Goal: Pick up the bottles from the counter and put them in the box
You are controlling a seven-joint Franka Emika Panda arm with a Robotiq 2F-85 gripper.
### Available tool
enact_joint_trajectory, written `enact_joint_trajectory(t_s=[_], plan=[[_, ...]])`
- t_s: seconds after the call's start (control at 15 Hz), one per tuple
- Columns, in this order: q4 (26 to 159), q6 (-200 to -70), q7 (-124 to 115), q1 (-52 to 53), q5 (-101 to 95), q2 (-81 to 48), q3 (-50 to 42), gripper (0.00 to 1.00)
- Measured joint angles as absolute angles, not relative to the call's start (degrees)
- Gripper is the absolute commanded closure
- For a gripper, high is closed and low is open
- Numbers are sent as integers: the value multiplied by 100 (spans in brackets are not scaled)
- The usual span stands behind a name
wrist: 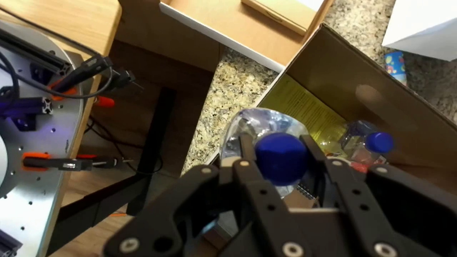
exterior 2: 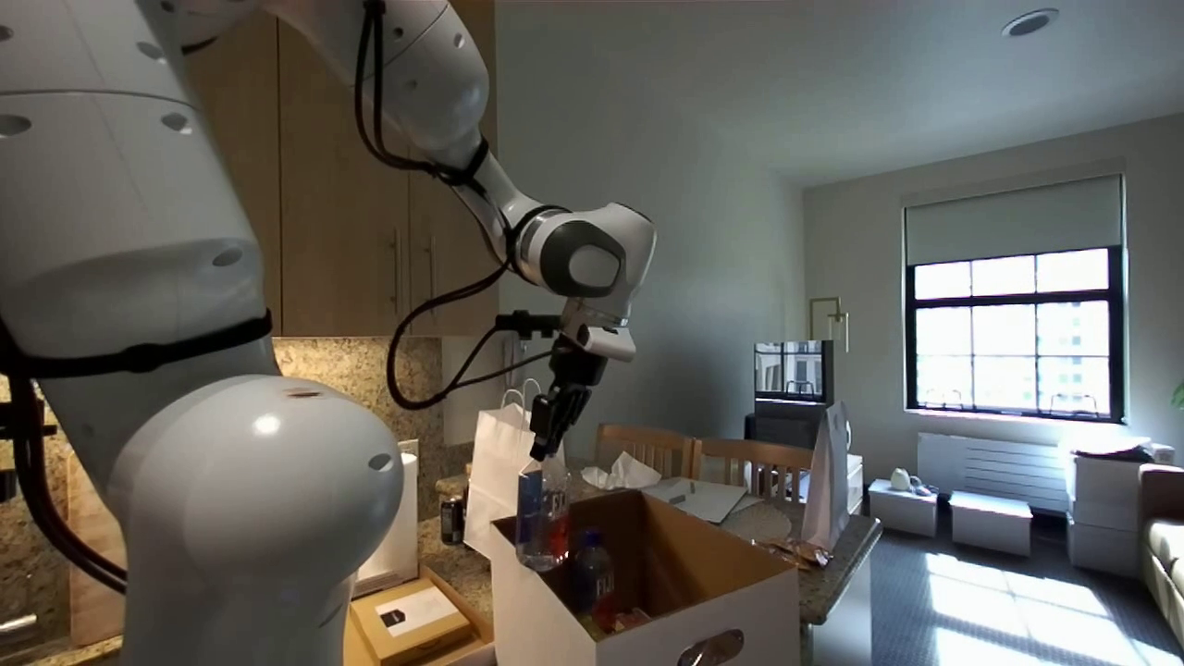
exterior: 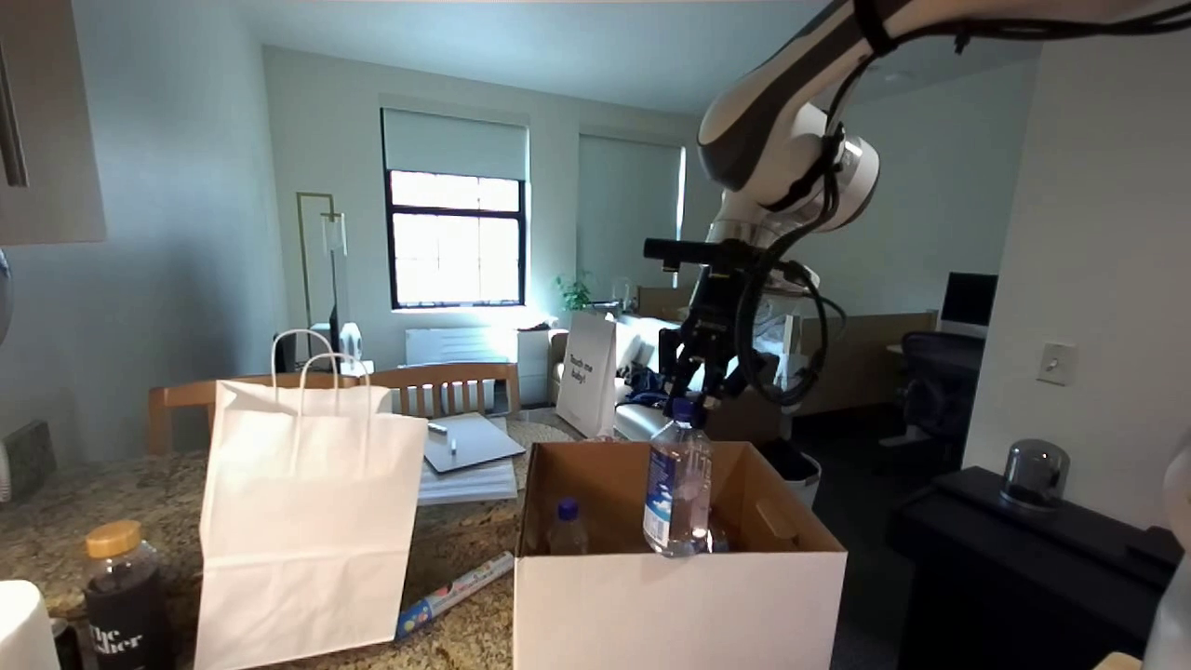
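Note:
My gripper (exterior: 693,393) is shut on the blue-capped top of a clear bottle (exterior: 677,493) and holds it upright; the gripper also shows in an exterior view (exterior 2: 543,450). In the wrist view the two fingers (wrist: 276,142) flank the blue cap (wrist: 281,159). The held bottle hangs at the rim of the cardboard box (exterior: 679,614), its base about level with that rim in an exterior view (exterior 2: 544,523). Another clear blue-capped bottle (exterior 2: 595,578) stands inside the box; it also shows in the wrist view (wrist: 379,142). The counter (exterior: 93,502) is speckled stone.
A white paper bag (exterior: 307,530) stands left of the box, with a blue and white tube (exterior: 456,596) between them. A dark bottle with an orange cap (exterior: 113,540) stands on the counter. A shallow open carton (exterior 2: 421,620) adjoins the box. A laptop (exterior: 470,442) lies behind.

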State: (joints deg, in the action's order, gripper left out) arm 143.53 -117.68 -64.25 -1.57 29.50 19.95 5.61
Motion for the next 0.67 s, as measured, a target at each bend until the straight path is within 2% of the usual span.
enact_joint_trajectory(t_s=[0.33,0.67], plan=[[14653,-12022,-6983,-280,3517,2113,186,90],[15398,-13098,-7074,-345,3705,2138,148,90]])
